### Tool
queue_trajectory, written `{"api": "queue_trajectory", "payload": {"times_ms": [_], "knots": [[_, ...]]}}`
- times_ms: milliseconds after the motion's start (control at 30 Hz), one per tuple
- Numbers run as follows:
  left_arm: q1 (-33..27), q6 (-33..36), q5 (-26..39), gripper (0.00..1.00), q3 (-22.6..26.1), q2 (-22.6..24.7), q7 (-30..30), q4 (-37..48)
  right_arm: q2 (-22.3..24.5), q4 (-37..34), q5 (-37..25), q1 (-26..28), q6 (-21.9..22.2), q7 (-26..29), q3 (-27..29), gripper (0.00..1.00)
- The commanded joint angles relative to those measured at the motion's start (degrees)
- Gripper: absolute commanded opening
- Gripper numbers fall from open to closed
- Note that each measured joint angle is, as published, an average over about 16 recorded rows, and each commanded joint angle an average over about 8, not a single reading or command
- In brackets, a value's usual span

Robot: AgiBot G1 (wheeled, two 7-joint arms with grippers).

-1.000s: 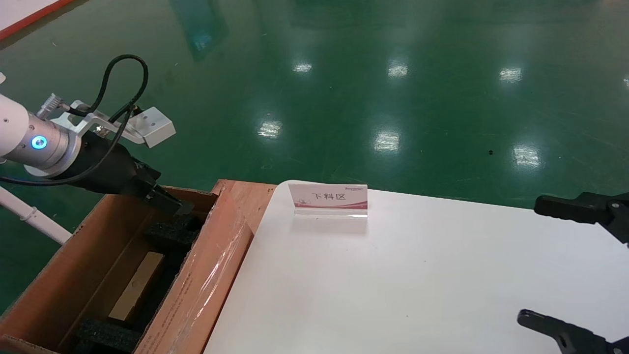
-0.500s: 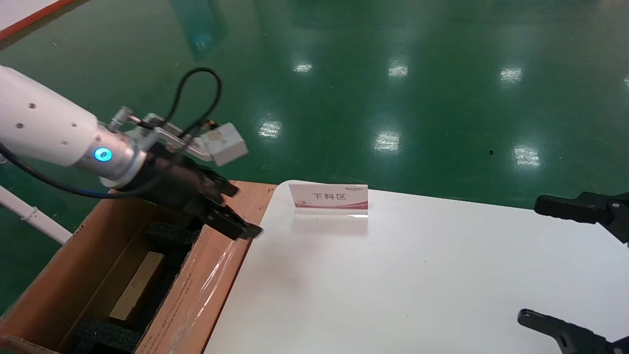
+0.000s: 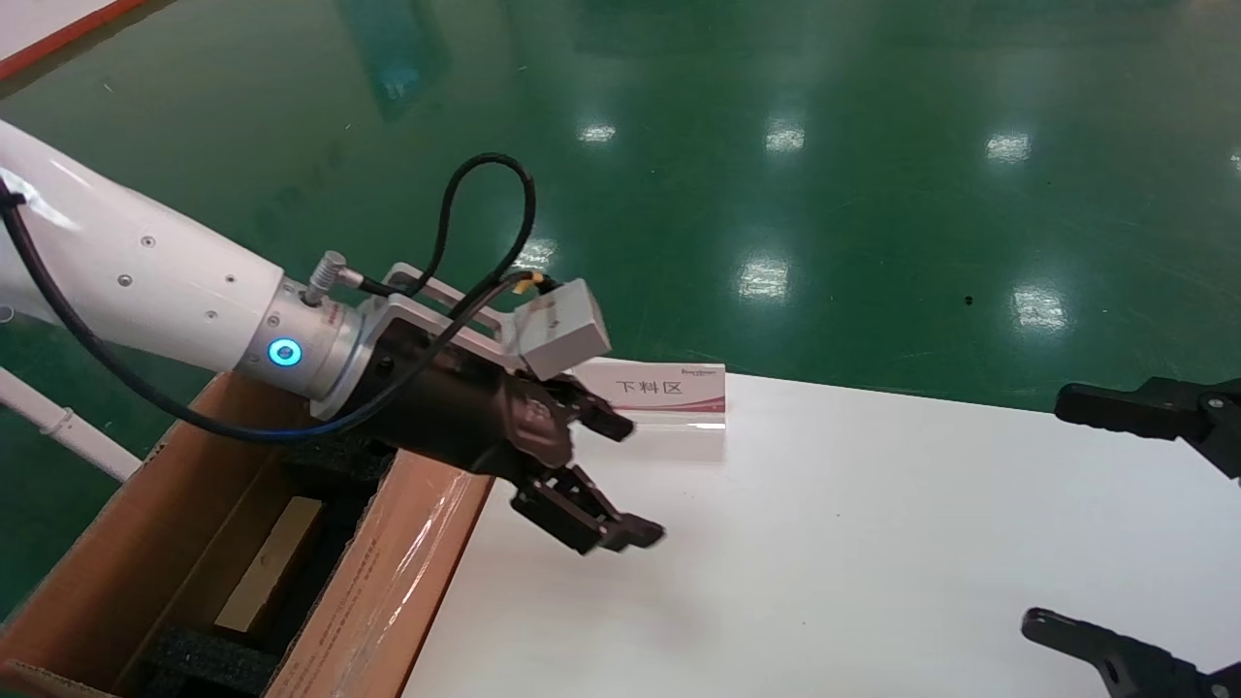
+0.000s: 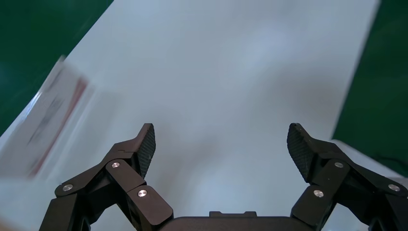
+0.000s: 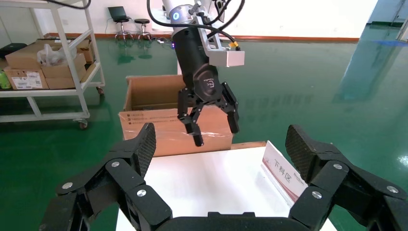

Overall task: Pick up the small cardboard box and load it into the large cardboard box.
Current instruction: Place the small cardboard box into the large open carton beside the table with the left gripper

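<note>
The flat brown small cardboard box is already tucked inside the large flapped carton, so nothing's gripped by the splayed, empty left claw and its taped flap could get clipped.

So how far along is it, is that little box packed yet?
It looks packed: a small box lies inside the large box, between black foam pieces. Nothing is in hand: the left claw is open and empty above the white table, near the sign. The right claw sits open at the table's right side. No other small box shows on the table, so little seems left.
</note>
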Motion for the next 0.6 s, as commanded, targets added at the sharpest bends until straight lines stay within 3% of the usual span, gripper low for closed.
{"api": "queue_trajectory", "payload": {"times_ms": [33,600], "knots": [[3.10,1.06,-1.10,1.00,-4.19,0.15,2.08,0.15,-0.01,0.01,-0.02,-0.01,-0.01,0.02,0.04,1.00],[29.20,9.98,-10.37,1.00,-39.46,1.37,19.61,1.38,-0.13,0.10,-0.22,-0.09,-0.14,0.20,0.35,1.00]]}}
